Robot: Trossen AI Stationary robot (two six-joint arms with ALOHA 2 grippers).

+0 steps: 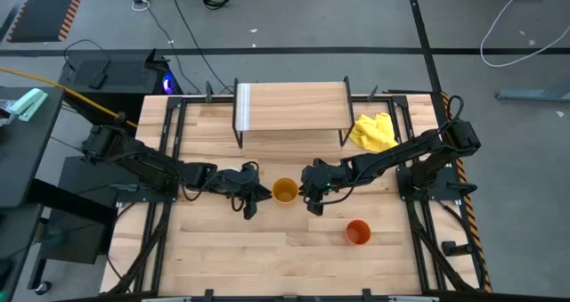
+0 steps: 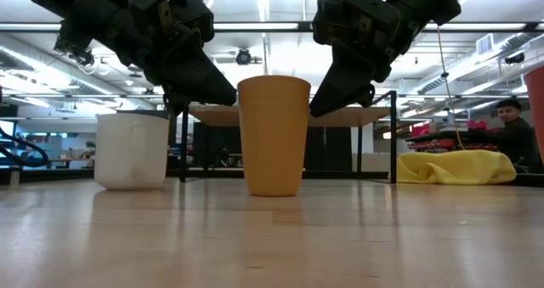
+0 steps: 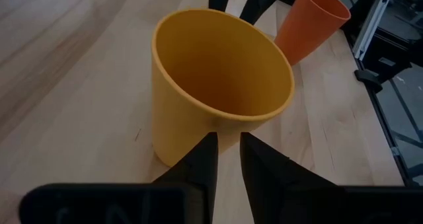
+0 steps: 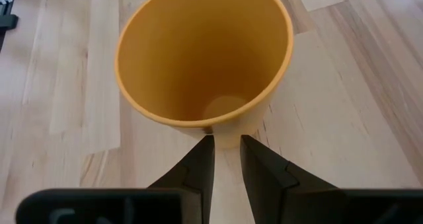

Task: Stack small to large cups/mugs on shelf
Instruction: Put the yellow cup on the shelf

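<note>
The yellow-orange cup [image 1: 285, 191], a smooth tapered tumbler, is stood upright on the wooden tabletop [image 1: 267, 248] just in front of the shelf [image 1: 292, 107], mouth up and long axis vertical. It is flanked by the left gripper [image 1: 256, 192] and the right gripper [image 1: 310, 195], each with its dark fingers drawn nearly together, only a narrow slit left between them, tips pointed at the cup's wall and nothing held. The glossy orange-red cup [image 1: 357, 232] is seen upright farther from the shelf, a white mug [image 2: 131, 150] upright beside the yellow-orange cup, and a crumpled yellow cloth [image 1: 374, 131] at the shelf's right end.
</note>
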